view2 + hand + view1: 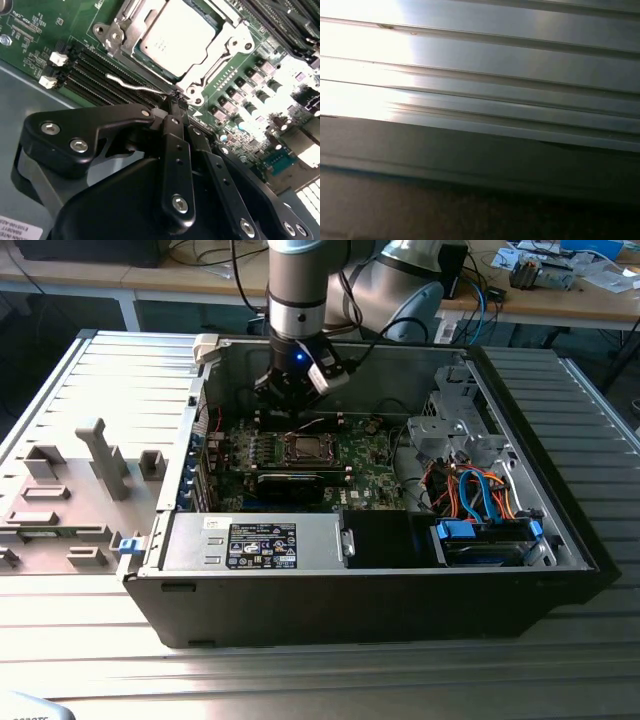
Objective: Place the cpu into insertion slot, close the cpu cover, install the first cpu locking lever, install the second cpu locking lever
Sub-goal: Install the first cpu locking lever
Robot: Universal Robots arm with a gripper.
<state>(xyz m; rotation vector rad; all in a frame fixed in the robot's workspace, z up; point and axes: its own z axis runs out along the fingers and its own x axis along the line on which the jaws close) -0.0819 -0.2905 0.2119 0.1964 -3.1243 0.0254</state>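
Observation:
In the second wrist view the cpu (177,37), a flat square with a silvery-grey top, lies in the insertion slot (305,448) on the green motherboard. The silvery cpu cover (227,50) lies flat around it as a frame. A thin silvery locking lever (127,83) runs along the socket's side over the memory slots. One end of the lever reaches my gripper (176,98). The black fingers (175,130) are pressed together, with their tips at the socket's corner by that lever end. In the exterior view the gripper (290,392) hangs inside the case just behind the socket.
Parallel black memory slots (92,70) flank the socket. A drive cage with blue and orange cables (480,490) fills the case at the exterior view's right. The power supply (262,543) lies along the front. A grey fixture (100,455) stands outside the case. The first wrist view faces ribbed metal (480,75).

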